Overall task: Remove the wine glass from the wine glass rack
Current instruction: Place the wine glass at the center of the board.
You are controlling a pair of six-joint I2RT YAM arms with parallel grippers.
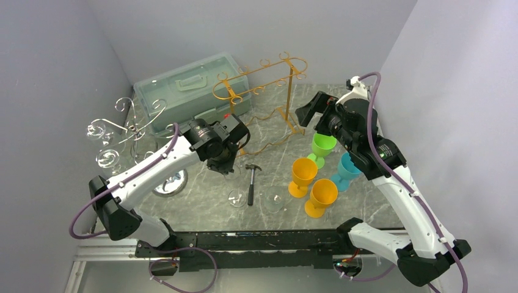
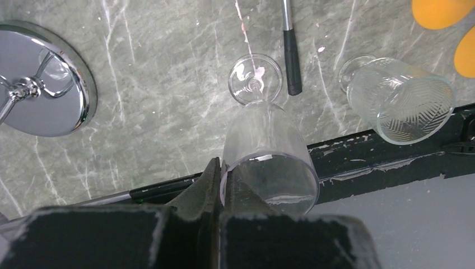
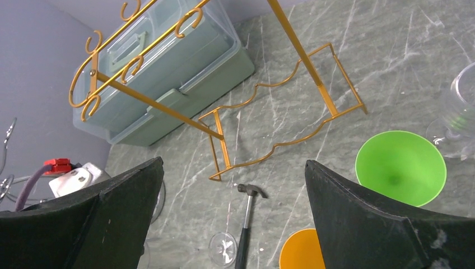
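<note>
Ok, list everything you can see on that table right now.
wine glass rack: one, gold, far centre.
second rack: one, chrome, left side.
toolbox: one, pale green, far left.
hammer: one, black grip, centre.
wine glass: one, clear, in left gripper.
patterned glass: one, clear, near front edge.
plain glass: one, clear, beside green goblet.
green goblet: one, right of centre.
orange goblets: two, front of green one.
teal goblet: one, beside right arm.
left gripper: shut on wine glass rim.
right gripper: open, above table.

Clear, glossy wine glass (image 2: pixel 269 151) pinched at its rim by the matt black left jaws. Beyond them lie a smooth grey marble-look table (image 2: pixel 157 101), a mirror-bright chrome base (image 2: pixel 50 84) and a ribbed clear glass (image 2: pixel 409 101).
</note>
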